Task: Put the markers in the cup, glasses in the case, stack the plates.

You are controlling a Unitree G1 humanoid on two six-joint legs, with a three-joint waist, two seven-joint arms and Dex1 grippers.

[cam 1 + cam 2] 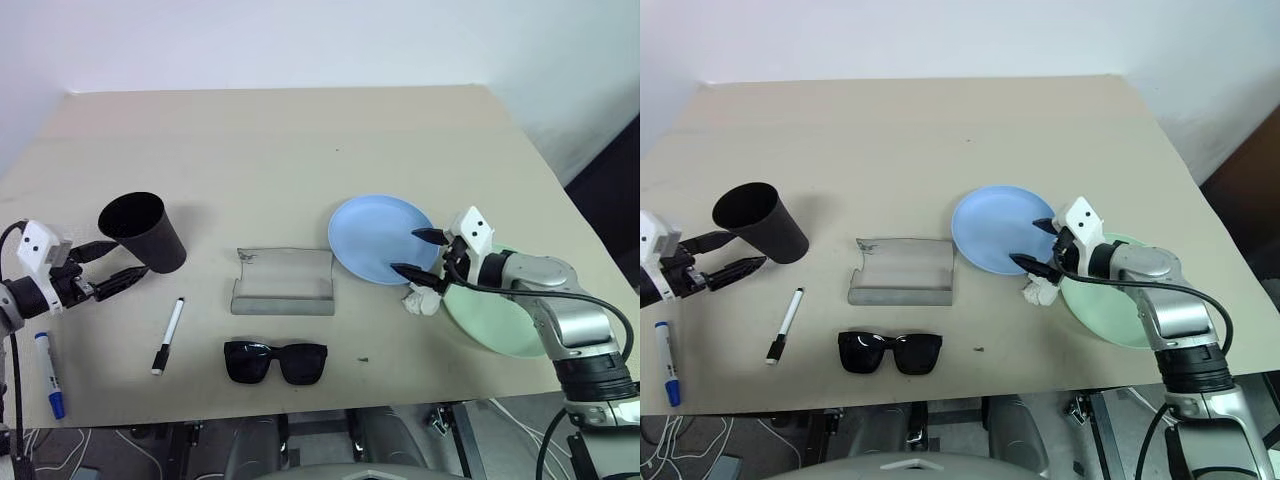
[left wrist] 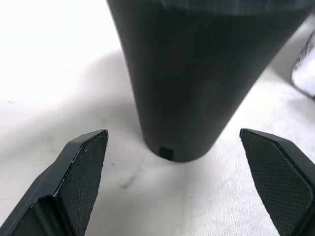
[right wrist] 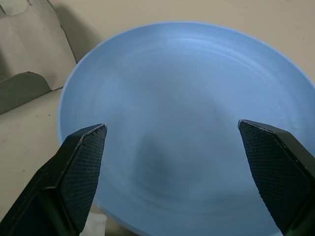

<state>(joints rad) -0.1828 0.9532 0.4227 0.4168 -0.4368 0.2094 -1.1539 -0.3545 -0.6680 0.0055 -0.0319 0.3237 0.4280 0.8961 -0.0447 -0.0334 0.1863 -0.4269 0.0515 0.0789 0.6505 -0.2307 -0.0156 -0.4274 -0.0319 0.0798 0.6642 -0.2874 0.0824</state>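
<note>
I see my left gripper [image 1: 117, 264] spread wide at the table's [image 1: 300, 150] left edge, fingers aimed at the base of the cup [image 1: 143, 231], which stands just beyond them, untouched. Below it lie the blue-capped marker [image 1: 50, 375] near the table's front left corner and the black-capped marker [image 1: 168, 336] a little to the right.

My right gripper [image 1: 418, 254] is also spread wide, empty, its fingers poised over the near-right rim of the blue plate [image 1: 380, 237]. I can't tell whether the lower fingertip touches the plate. A tissue [image 1: 423, 300] sits just under it, against the green plate [image 1: 495, 320], which lies beneath my forearm.

Between the arms, the case [image 1: 284, 282] lies open, with the glasses [image 1: 275, 361] in front of it, apart.
</note>
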